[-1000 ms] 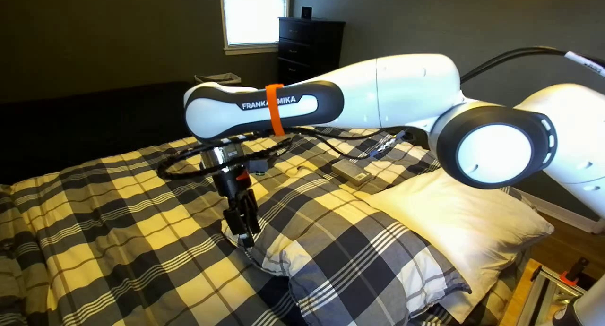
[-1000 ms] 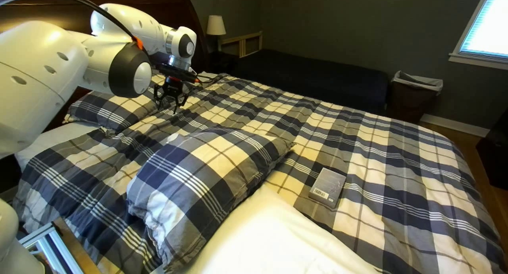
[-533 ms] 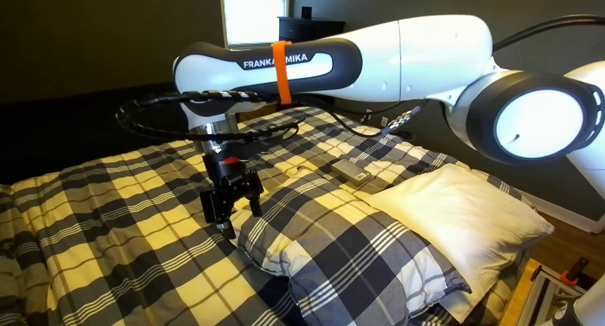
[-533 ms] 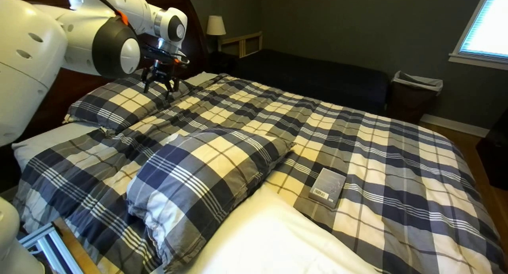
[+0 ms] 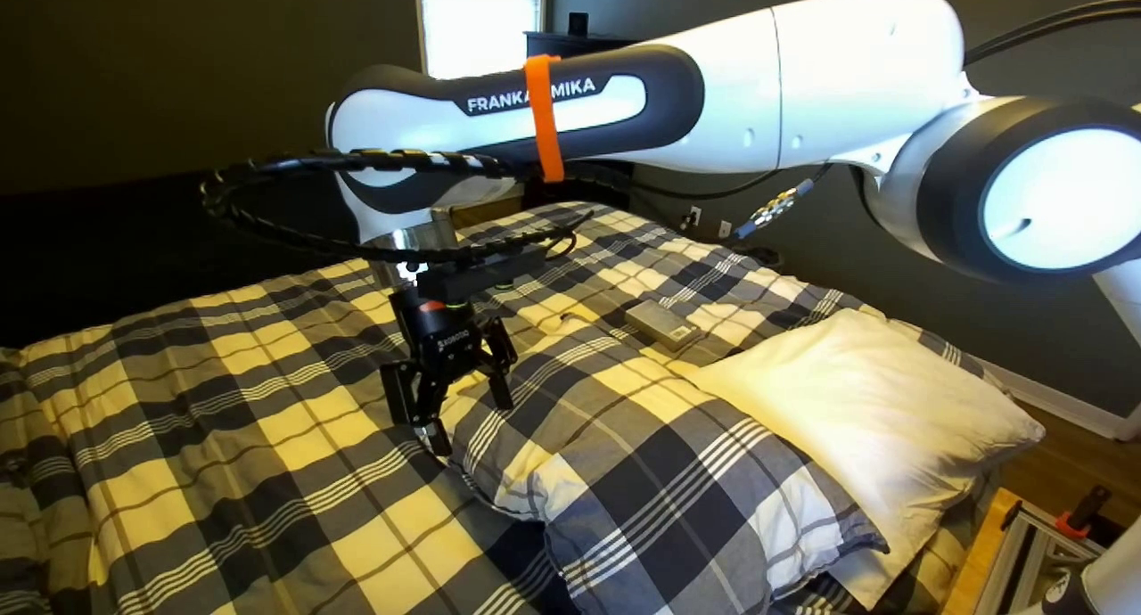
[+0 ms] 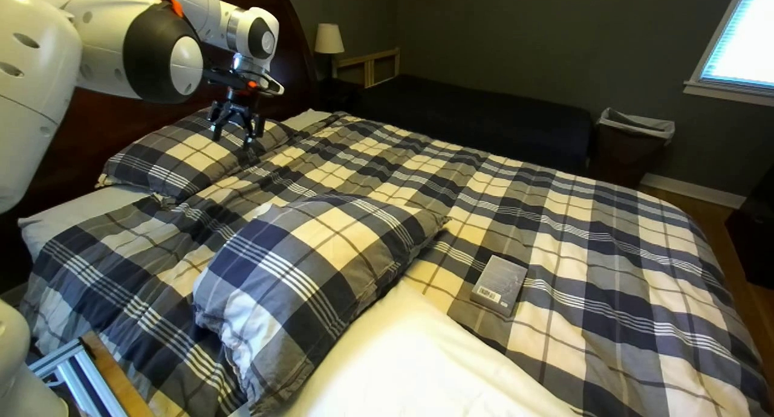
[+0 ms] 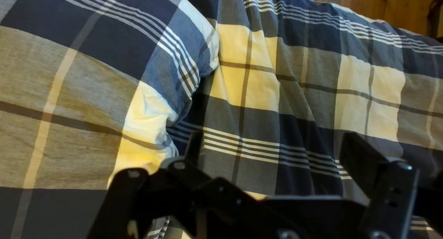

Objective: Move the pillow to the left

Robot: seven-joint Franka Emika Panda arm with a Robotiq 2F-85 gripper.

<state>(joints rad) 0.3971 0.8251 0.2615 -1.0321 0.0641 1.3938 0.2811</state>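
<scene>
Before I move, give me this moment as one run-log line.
gripper: open, empty, over plaid bedspread; plaid pillow: ungripped, against cream-white pillow; grey box: on plaid bedspread

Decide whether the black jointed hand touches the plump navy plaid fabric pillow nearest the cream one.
Apart: an exterior view shows plaid bedspread between hand and pillow.

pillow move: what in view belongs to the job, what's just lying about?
Job:
big plaid pillow, likely the one to move
fingers, spread open, to shift it

Just lying about:
white pillow, beside the big one
grey box on the bed
other pillow in plaid, by the headboard
lined bin
</scene>
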